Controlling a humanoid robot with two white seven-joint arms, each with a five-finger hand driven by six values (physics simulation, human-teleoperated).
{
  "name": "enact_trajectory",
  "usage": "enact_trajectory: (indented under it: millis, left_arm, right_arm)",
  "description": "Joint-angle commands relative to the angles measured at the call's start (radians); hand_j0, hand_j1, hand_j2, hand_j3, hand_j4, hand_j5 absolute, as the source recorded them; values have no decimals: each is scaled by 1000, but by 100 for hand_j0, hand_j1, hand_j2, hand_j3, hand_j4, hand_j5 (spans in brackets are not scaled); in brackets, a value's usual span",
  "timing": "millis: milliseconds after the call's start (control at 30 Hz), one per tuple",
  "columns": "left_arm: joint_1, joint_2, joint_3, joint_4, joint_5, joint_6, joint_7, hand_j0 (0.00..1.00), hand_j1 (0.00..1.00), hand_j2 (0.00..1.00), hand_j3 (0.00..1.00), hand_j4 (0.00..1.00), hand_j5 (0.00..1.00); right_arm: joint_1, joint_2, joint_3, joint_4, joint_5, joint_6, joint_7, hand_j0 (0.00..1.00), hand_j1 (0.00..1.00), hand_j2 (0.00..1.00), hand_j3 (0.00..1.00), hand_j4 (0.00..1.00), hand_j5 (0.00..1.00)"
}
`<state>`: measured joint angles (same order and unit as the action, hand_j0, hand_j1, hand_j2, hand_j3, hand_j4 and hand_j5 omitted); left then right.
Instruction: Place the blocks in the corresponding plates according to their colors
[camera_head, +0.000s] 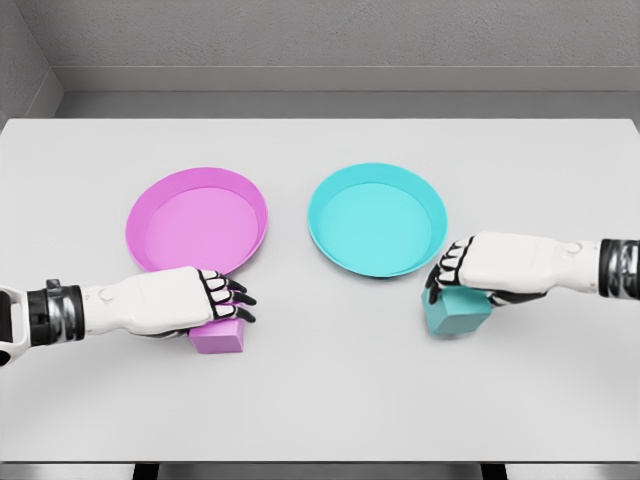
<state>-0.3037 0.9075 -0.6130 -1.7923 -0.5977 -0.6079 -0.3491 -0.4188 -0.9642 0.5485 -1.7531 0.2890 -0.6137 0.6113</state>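
Left hand (205, 305) clasps pink block (218, 337) | right hand (470, 275) clasps cyan block (456, 312) | lift vertically, clear rims of pink plate (150, 205), cyan plate (425, 195), release centrally.

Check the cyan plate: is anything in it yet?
Empty. The cyan plate shows only bare floor; the cyan block sits on the table beside it, under the right hand.

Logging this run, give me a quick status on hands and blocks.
Left hand fingers on pink block, right hand fingers on cyan block. Both blocks on table. Pink plate and cyan plate empty, nothing in the way.
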Motion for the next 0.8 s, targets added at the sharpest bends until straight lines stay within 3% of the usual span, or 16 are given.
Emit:
enact_trajectory:
  millis: [0,133,300,767]
  left_arm:
    - [0,-4,-2,1,-10,-3,-2,60,60,60,60,60,60]
    - [-5,-4,-4,1,-8,-3,-1,58,58,58,58,58,58]
    - [-12,-7,-2,1,-5,-3,4,49,49,49,49,49,49]
    - [-77,-6,-1,2,73,-3,24,49,49,49,49,49,49]
  right_arm:
    - [0,-4,-13,0,-8,3,0,64,64,64,64,64,64]
    - [-41,-4,-16,0,-11,3,-1,64,64,64,64,64,64]
    - [-84,1,-15,0,-13,3,-1,64,64,64,64,64,64]
    - [-167,27,-1,7,-11,32,-1,64,64,64,64,64,64]
